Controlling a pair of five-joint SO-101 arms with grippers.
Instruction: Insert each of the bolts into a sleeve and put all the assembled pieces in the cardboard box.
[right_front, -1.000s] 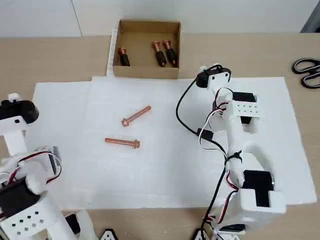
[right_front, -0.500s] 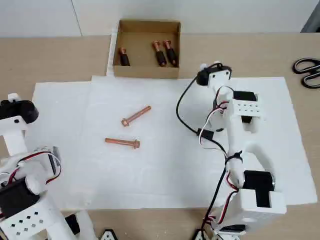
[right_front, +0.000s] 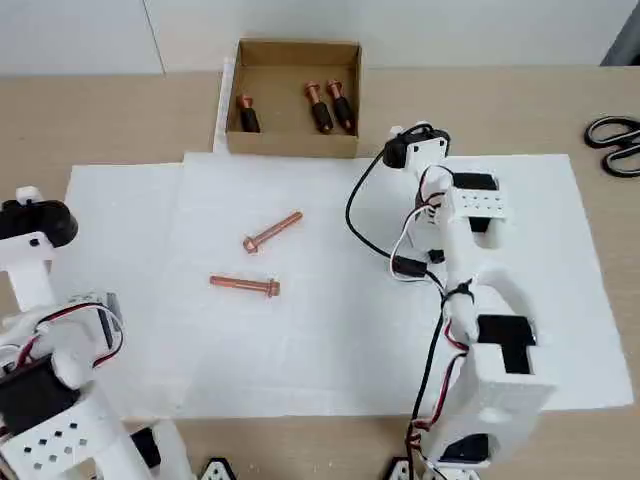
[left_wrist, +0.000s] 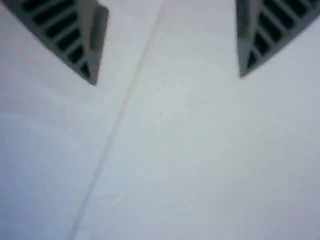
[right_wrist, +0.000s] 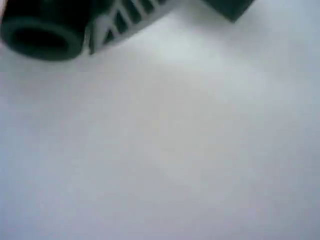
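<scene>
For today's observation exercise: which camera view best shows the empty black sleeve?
The right wrist view: the black sleeve shows its open end. In the high view the right arm covers it; the left wrist view faces the white sheet.

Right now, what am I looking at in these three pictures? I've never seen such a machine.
These are two small robot arms at a table. One picture looks down from above; the other two come from a camera on each arm's wrist. On the white sheet lie two copper bolts; the cardboard box holds three assembled pieces. Scissors lie at the table's edge. The left gripper is open over the sheet, empty. The right gripper appears to hold a black sleeve.
</scene>
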